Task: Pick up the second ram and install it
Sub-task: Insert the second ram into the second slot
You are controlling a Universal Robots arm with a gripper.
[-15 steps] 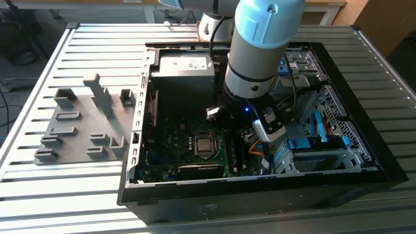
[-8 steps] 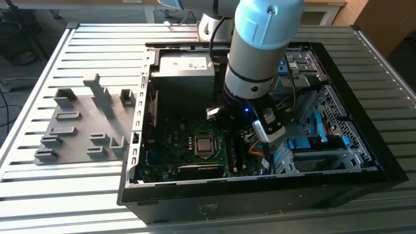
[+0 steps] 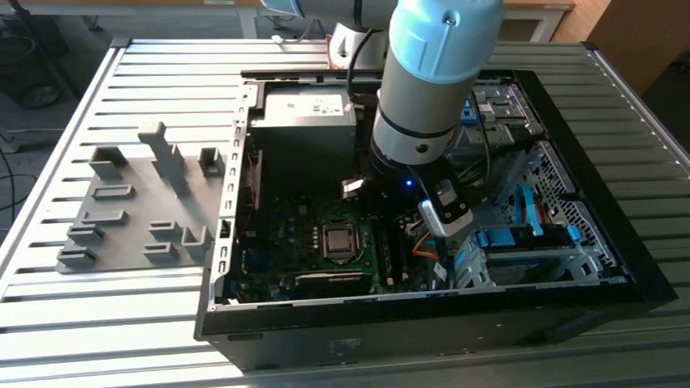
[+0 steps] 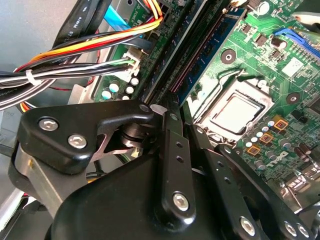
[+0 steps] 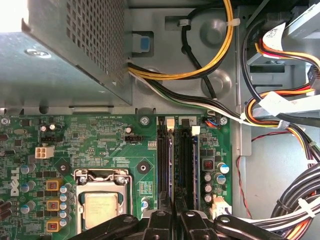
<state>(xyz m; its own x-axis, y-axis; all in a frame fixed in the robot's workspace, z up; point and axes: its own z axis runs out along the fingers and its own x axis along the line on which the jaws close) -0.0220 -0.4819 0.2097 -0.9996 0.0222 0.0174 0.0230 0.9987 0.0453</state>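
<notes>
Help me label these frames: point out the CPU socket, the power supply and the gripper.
CPU socket (image 5: 101, 207), first wrist view, on the metal lid of the chip.
Power supply (image 3: 305, 121), exterior view, on its grey top face.
Gripper (image 5: 172, 216), first wrist view, between the black fingertips over the memory slots.

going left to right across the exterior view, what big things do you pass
grey holder blocks → grey power supply → robot arm → blue drive-bay brackets → case right wall
</notes>
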